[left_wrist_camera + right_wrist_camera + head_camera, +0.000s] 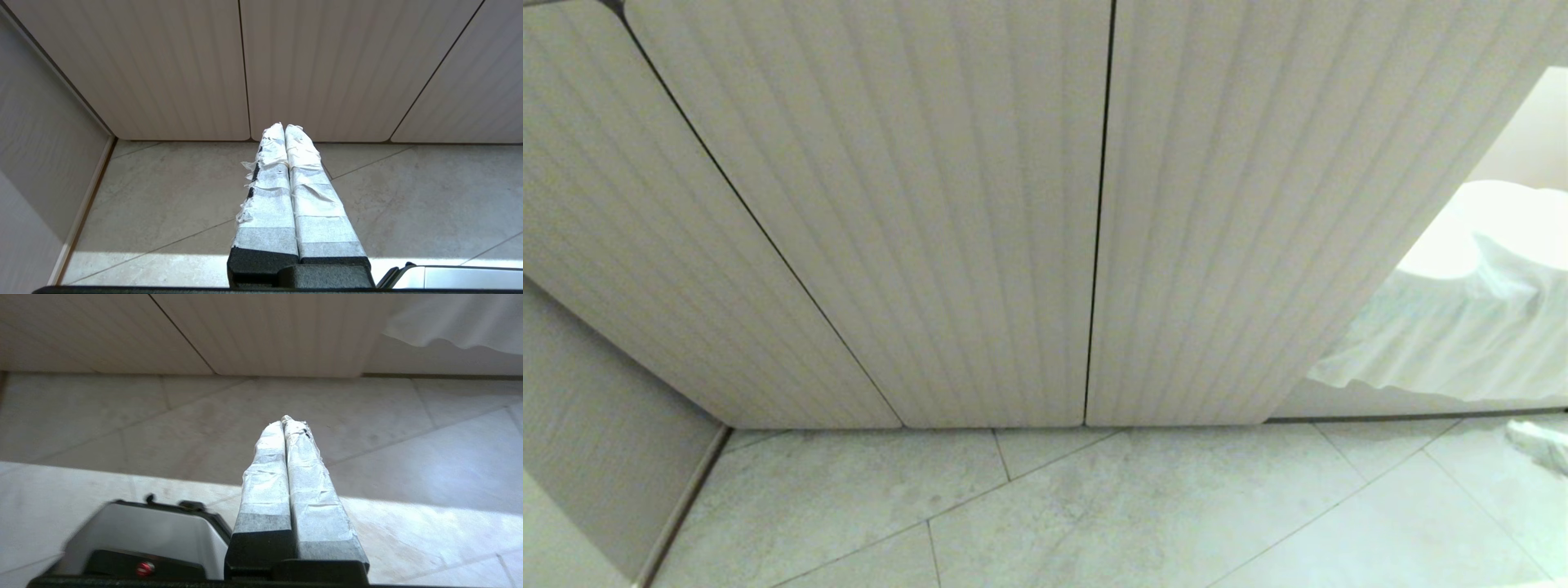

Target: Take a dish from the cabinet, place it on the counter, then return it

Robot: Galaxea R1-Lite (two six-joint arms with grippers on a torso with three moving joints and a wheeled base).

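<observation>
Pale stone floor tiles (1094, 506) with diagonal joints are seen running up to the foot of the cabinet (980, 212), whose ribbed beige doors fill most of the head view. All the doors in sight are shut, with only thin dark seams between them, so nothing of the inside can be seen: what the cabinet holds is hidden. To the robot's right, a white draped cloth (1462, 327) is visible past the cabinet's end.

No dish is shown in any view, and the counter is out of frame; the dish is judged to be behind the closed doors, though that cannot be confirmed. Either nothing has been begun or everything has been finished; with doors shut and both grippers empty, the pictures cannot settle which.

The right gripper (284, 421) is held low over the tiles, its taped fingers pressed together on nothing. The left gripper (284, 130) is parked near the floor facing the doors, likewise closed and empty.
</observation>
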